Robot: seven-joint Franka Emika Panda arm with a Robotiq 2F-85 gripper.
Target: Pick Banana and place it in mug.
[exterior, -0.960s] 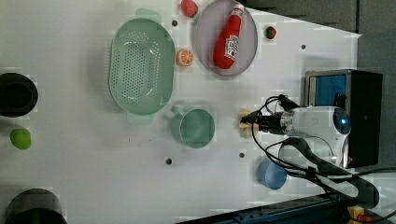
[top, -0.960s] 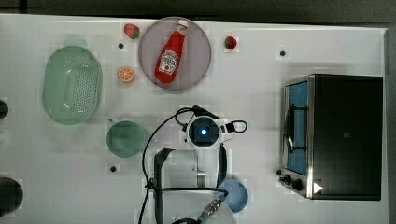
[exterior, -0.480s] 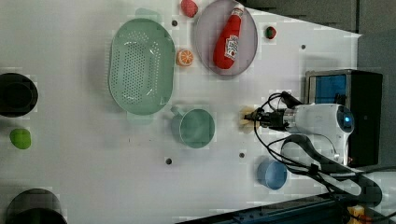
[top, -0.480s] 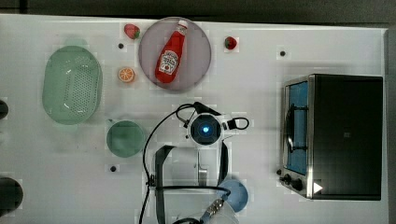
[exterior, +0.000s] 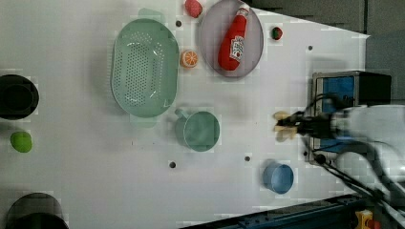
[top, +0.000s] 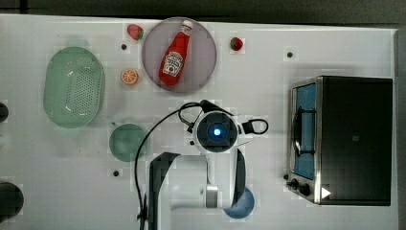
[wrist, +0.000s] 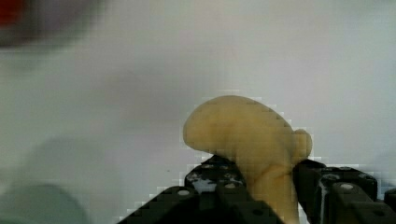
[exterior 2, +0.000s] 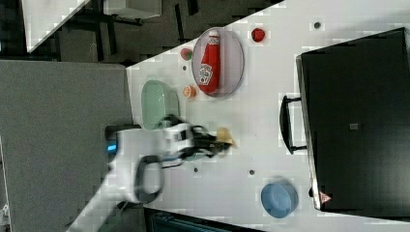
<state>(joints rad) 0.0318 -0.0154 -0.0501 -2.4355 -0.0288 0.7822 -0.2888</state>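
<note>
between the black fingers (wrist: 219, 182) of the gripper (wrist: 264, 186), the banana (wrist: 247, 135) sits pinched, pale yellow, its rounded end sticking out past the fingertips. in the left view the banana (exterior: 282, 128) shows at the gripper's tip, apparently lifted clear of the white table (exterior: 86, 181), though the height cannot be judged.

pick step: looks done. place step: not done.

mug (exterior: 198, 131), green, stands upright and looks empty, well apart from the banana toward the left view's left; its handle nub points at the perforated basket (exterior: 143, 67) just beside it. in the top view the mug (top: 127, 142) lies to the top view's left of the wrist.

judgement: roughly halfway. left to do: carry across to above the mug mouth, lower, let go.

other items nearby: blue cup (exterior: 278, 177), orange slice (exterior: 189, 58), ketchup bottle (exterior: 234, 40) on the purple plate (exterior: 210, 28), toaster oven (top: 354, 139).
</note>
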